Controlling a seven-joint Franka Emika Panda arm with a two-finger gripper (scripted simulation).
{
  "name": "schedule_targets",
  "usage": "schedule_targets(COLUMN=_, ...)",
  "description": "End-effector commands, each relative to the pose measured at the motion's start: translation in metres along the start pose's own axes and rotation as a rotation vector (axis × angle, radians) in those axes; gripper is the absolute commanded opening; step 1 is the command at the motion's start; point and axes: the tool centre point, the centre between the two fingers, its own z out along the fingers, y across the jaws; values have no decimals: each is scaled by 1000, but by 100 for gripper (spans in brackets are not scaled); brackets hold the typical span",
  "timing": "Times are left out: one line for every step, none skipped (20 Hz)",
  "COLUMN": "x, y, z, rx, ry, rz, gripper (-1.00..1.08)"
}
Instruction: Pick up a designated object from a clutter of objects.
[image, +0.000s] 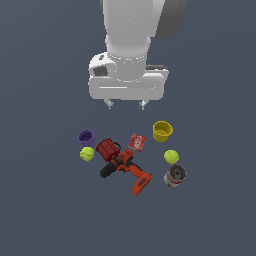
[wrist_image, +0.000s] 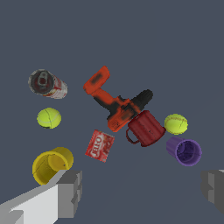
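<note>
Two alike yellow-green tennis balls lie in the clutter; I cannot tell which is the designated one. One ball (image: 87, 153) (wrist_image: 176, 124) lies beside the purple cup (image: 86, 137) (wrist_image: 185, 151). The other ball (image: 171, 157) (wrist_image: 49, 118) lies between the yellow cup (image: 162, 131) (wrist_image: 50, 164) and the silver can (image: 175, 176) (wrist_image: 47, 84). My gripper (image: 125, 105) (wrist_image: 142, 192) is open and empty, well above the clutter, touching nothing.
A dark red mug (image: 107, 148) (wrist_image: 145, 128) touches the orange-and-black power drill (image: 126, 170) (wrist_image: 117, 101) in the middle. A small red box (image: 137, 142) (wrist_image: 99, 145) lies beside them. All rest on a plain dark grey floor (image: 45, 210).
</note>
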Motion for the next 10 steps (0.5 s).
schedule_targets(x=0, y=0, z=0, rx=0, ry=0, rz=0, gripper=100)
schedule_targets(x=0, y=1, z=0, rx=0, ry=0, rz=0, gripper=100)
schedule_targets(x=1, y=2, z=0, rx=-2, ry=2, rz=2, gripper=100)
schedule_targets(x=1, y=6, z=-1, rx=-4, ry=5, rz=4, gripper=100)
schedule_targets(x=2, y=10, z=-2, rx=-7, ry=9, rz=6, gripper=100)
schedule_targets(x=3, y=15, z=-3, rx=-11, ry=14, rz=10, gripper=100)
schedule_targets(x=4, y=21, z=-4, rx=-15, ry=19, rz=14, gripper=100)
schedule_targets(x=5, y=26, z=-5, rx=-18, ry=23, rz=18, gripper=100)
schedule_targets(x=5, y=29, z=-5, rx=-20, ry=26, rz=21, gripper=100)
schedule_targets(x=6, y=31, z=-6, rx=-21, ry=28, rz=23, gripper=100)
